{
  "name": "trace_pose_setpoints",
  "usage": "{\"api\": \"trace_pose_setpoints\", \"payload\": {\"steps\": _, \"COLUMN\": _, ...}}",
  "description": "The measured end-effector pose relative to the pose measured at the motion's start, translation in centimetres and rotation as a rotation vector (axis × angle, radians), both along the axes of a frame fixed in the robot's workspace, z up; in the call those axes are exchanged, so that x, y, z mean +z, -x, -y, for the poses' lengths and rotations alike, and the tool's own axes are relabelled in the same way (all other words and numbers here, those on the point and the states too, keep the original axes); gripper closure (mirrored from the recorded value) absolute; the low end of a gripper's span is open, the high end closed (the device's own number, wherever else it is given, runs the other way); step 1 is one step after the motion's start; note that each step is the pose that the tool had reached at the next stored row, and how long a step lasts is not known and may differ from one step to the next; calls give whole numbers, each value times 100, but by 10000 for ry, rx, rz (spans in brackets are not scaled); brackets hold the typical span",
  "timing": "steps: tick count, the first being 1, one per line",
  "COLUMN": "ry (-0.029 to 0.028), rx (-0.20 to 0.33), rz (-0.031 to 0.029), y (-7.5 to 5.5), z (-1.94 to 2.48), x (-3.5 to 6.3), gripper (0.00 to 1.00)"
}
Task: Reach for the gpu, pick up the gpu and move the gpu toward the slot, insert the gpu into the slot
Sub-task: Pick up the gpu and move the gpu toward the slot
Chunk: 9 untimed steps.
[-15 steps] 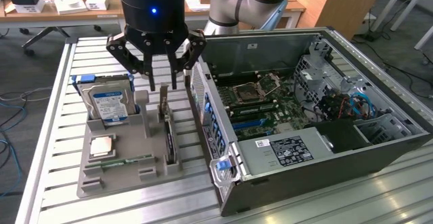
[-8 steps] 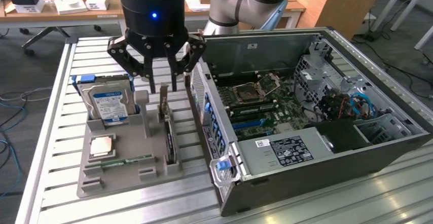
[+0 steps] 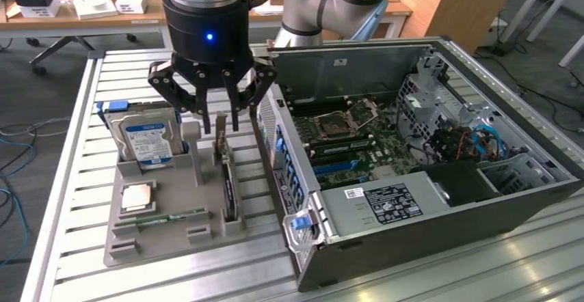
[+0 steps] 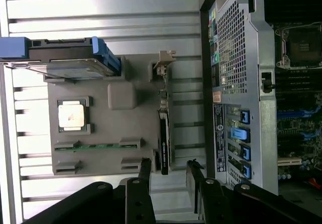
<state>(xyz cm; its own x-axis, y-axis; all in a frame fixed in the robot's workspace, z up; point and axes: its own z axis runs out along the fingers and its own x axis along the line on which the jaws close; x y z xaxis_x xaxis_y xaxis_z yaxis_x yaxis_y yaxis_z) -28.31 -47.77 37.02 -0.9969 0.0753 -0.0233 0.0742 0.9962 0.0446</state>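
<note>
The fingers (image 4: pixel 145 171) are spread well apart and hold nothing. In the wrist view the near end of the gpu (image 4: pixel 164 138) lies in line with the gap between them, with space on either side. The gripper (image 3: pixel 219 123) hangs tips down well above the gpu's top edge, and neither tip touches it.

The gpu stands on its long edge in a groove of the grey holder (image 3: pixel 205 228), with its pale bracket at the far end. On the same holder, towards the exterior view's left, a hard drive (image 3: pixel 146 141) stands upright. A square chip (image 3: pixel 137 196) lies flat in front of the drive, and a memory stick (image 3: pixel 169 216) sits nearer the front edge.

The holder rests on a slatted metal table (image 3: pixel 73 145). Just beside it, on the exterior view's right, the open case (image 3: pixel 511 199) lies on its side. The motherboard (image 3: pixel 388 141) shows inside, and the blue slot (image 3: pixel 342 167) on it has no card in it
</note>
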Motion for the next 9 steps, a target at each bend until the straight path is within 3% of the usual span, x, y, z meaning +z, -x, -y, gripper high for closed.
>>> {"api": "trace_pose_setpoints", "payload": {"steps": 9, "ry": 0, "rx": -1, "rz": 0, "y": 1, "z": 0, "x": -165, "gripper": 58}}
